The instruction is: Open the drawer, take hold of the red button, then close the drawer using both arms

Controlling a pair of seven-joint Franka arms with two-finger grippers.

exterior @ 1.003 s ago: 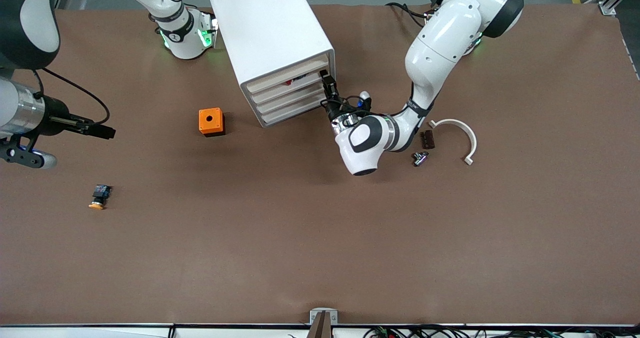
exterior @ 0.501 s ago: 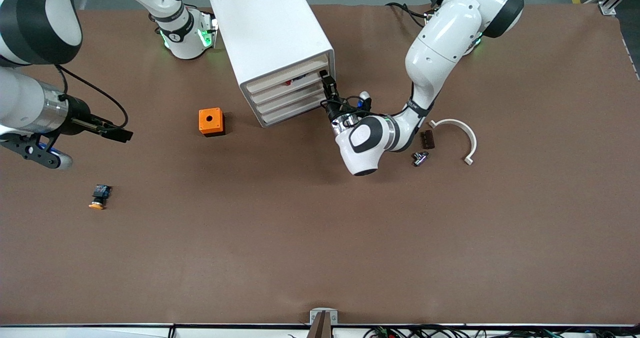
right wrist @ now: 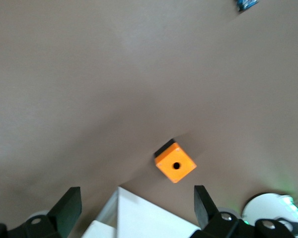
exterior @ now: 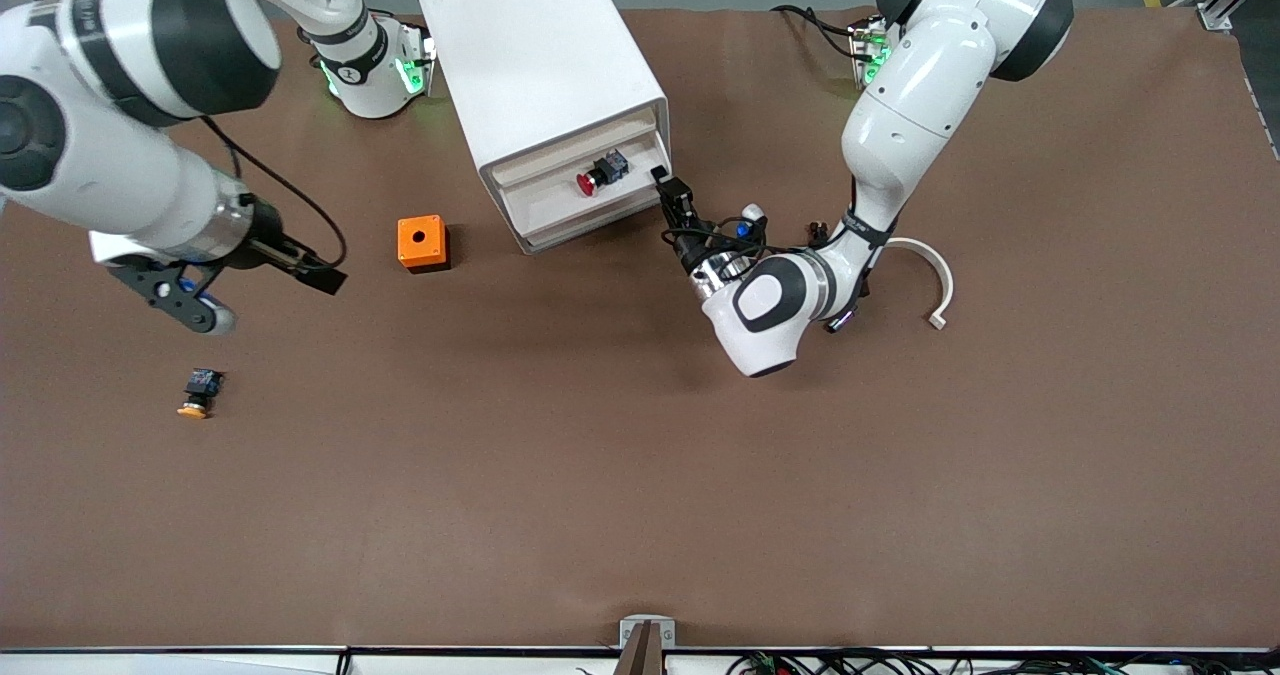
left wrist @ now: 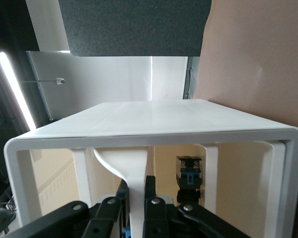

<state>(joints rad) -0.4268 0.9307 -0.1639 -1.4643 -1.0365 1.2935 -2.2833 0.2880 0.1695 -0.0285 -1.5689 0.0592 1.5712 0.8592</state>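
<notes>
A white cabinet (exterior: 545,75) stands near the robots' bases, with its drawer (exterior: 556,203) pulled out. The button (exterior: 600,172), red-capped with a black-and-blue body, lies in the drawer; the left wrist view shows its body (left wrist: 189,177) inside the drawer. My left gripper (exterior: 668,195) is shut on the drawer's white handle tab (left wrist: 134,171), at the drawer's corner toward the left arm's end. My right gripper (exterior: 320,278) hangs open and empty over the table beside the orange box (exterior: 422,243). In the right wrist view its fingers (right wrist: 69,207) stand wide apart.
An alike button with a yellow-orange cap (exterior: 199,392) lies toward the right arm's end, nearer the front camera. A white curved piece (exterior: 925,265) and a small metal part (exterior: 838,322) lie by the left arm. The right wrist view shows the orange box (right wrist: 175,165) and a cabinet corner (right wrist: 139,218).
The left gripper has pulled the drawer out, baring the red button. The right arm has swung from the table's end toward the orange box and cabinet.
</notes>
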